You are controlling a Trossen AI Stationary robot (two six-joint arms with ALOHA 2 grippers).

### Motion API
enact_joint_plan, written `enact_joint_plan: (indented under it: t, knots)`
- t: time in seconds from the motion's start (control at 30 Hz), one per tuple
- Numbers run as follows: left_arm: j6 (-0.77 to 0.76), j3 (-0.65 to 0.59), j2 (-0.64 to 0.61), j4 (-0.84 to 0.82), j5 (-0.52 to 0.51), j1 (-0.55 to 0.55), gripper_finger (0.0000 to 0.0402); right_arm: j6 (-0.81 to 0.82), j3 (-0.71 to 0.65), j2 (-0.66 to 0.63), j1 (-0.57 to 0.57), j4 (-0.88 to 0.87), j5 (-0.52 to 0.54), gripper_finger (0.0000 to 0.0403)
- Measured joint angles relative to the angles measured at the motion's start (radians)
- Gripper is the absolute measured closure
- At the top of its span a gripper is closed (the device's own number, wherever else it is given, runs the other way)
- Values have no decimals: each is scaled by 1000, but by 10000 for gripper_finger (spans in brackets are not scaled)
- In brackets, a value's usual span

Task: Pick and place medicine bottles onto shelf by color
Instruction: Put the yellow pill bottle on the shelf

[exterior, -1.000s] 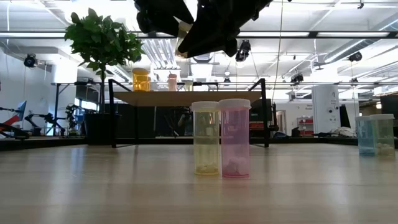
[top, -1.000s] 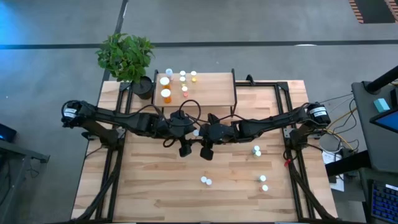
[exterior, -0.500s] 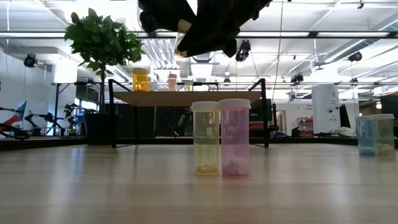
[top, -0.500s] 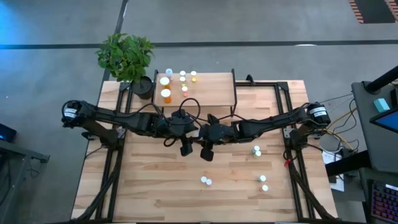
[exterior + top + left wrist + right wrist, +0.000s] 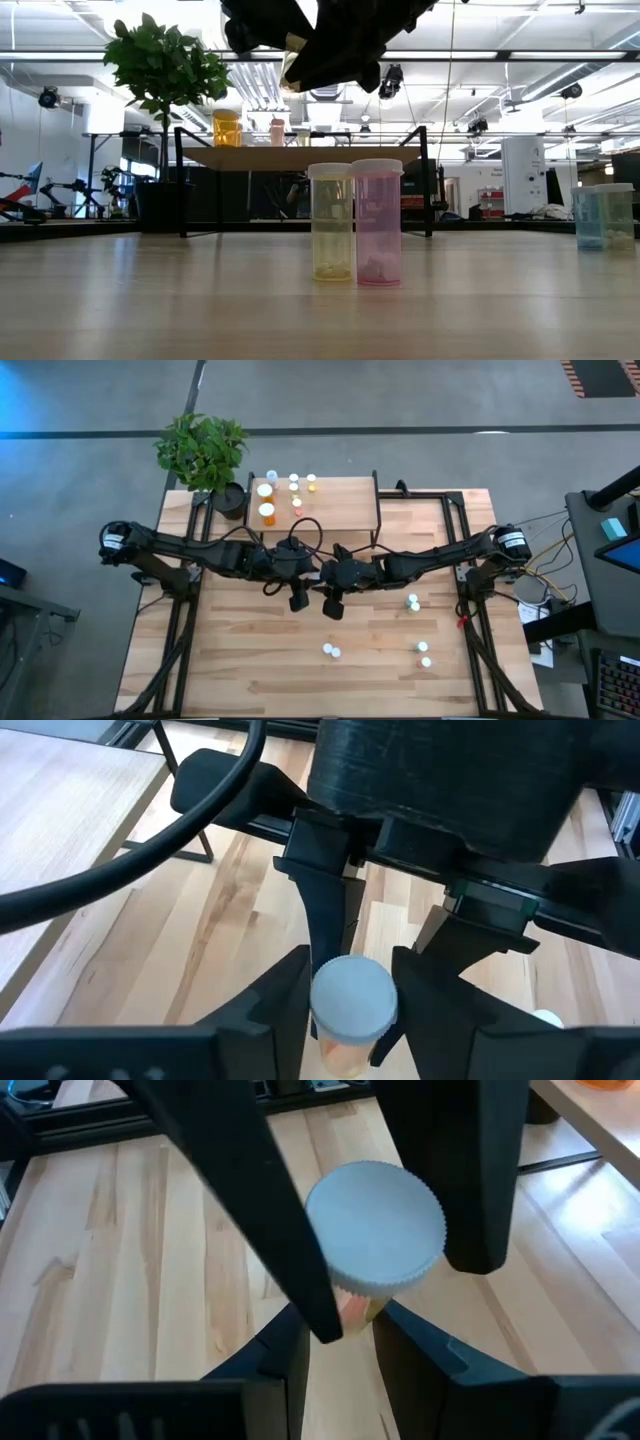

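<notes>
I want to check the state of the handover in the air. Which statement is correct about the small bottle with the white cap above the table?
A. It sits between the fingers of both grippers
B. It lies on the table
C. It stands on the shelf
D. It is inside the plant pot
A: both wrist views show the bottle between the left gripper and right gripper.

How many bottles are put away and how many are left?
About seven bottles already stand on the shelf. One white-capped bottle is in hand above the middle of the table: the right gripper has its fingers shut on it, and the left gripper is at the same bottle. Six wait on the table, in three pairs.
</notes>
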Motion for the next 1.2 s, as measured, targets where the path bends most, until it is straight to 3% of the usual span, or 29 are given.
enact_joint_plan:
  t: [0.17, 0.53, 0.7, 0.9, 1.0, 1.2]
  knots:
    - [0, 0, 0, 0, 1, 0, 300, 0, 0, 0, 0, 0, -5, 307]
    - [0, 0, 0, 5, -1, 0, 292, 0, -1, -11, 0, -11, -1, 300]
    - [0, 0, 0, -1, -5, 7, 291, 0, -1, -42, 0, -39, 1, 269]
    - [0, 17, 0, 8, -12, 27, 291, -19, -1, -126, -10, -165, 28, 204]
    - [1, 37, 0, 8, -90, 45, 291, -47, -1, -186, -25, -227, 39, 169]
    - [38, 80, 0, 12, -365, 128, 291, -81, -1, -305, -61, -333, 135, 134]
